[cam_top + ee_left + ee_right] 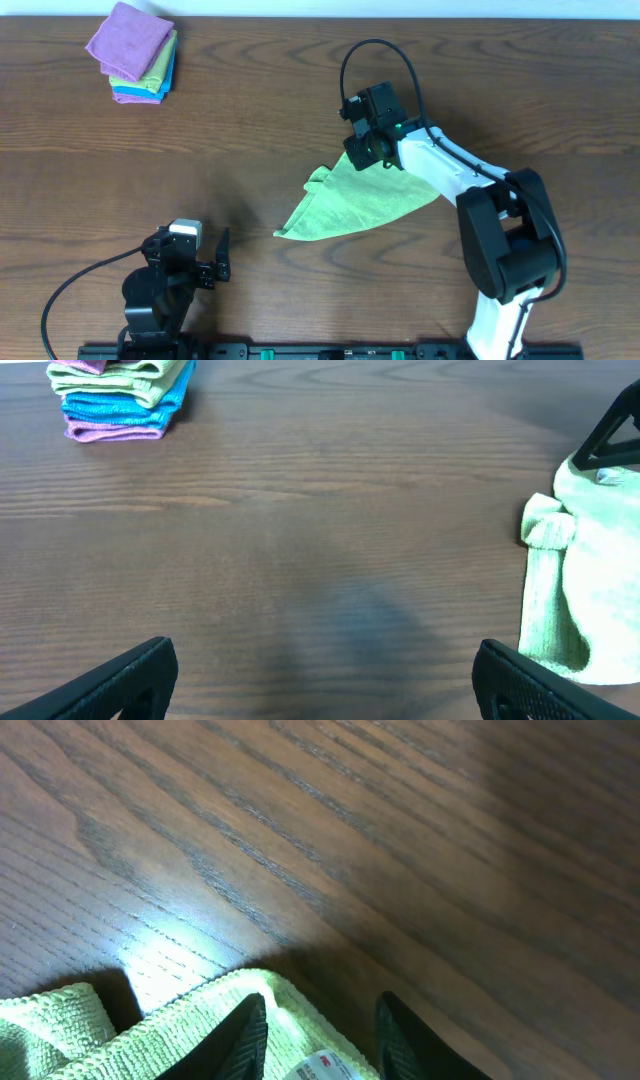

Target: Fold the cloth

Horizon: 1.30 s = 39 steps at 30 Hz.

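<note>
lime-green microfibre fills the gap between the half-closed jaws of the right gripper (320, 1042), astride the labelled corner of the cloth (355, 205); we cannot tell whether they pinch it. we judge the bite should sit past the white label (325, 1067), the corner then carried low to the opposite edge. the cloth lies mid-table, a rough triangle. the left gripper (325, 655) rests spread wide, well apart. the stack of folded cloths (138, 62) stands far off, no obstacle.
</note>
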Tool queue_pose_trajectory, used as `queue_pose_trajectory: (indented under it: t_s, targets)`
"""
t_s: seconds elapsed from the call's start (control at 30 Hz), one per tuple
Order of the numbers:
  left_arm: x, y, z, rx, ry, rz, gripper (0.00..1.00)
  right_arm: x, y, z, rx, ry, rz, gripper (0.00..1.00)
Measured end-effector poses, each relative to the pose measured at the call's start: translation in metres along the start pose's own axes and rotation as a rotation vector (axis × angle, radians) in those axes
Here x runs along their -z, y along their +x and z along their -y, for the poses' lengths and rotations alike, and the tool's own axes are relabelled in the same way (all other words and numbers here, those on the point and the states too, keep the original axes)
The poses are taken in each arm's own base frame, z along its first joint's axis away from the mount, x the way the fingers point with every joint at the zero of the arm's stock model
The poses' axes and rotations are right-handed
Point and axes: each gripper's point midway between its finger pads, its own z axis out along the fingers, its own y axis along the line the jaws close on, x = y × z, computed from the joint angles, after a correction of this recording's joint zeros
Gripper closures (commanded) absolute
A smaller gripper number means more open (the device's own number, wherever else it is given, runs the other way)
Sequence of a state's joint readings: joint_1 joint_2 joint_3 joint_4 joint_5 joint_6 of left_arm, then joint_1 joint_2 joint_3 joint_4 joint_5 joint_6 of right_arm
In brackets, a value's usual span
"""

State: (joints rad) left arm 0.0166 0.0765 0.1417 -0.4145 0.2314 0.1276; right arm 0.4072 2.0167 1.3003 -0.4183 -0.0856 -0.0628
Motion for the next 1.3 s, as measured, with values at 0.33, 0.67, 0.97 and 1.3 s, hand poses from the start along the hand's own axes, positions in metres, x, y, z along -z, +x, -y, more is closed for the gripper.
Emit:
queue_pose_trajectory:
  t_s: [0.33, 0.67, 0.97, 1.3]
  targets:
    - [0.0, 0.0, 0.0, 0.0, 0.0, 0.0, 0.05, -0.011, 0.011, -0.003, -0.01, -0.022, -0.038, 0.99]
    - [0.0, 0.0, 0.0, 0.0, 0.0, 0.0, 0.05, 0.0, 0.031, -0.006, -0.106, -0.025, -0.128, 0.98]
    - [0.0, 0.0, 0.0, 0.0, 0.0, 0.0, 0.05, 0.096, -0.002, -0.012, -0.139, -0.024, 0.024, 0.97]
    - [0.0, 0.0, 0.0, 0.0, 0.0, 0.0, 0.05, 0.189, 0.011, -0.067, -0.088, -0.14, 0.081, 0.98]
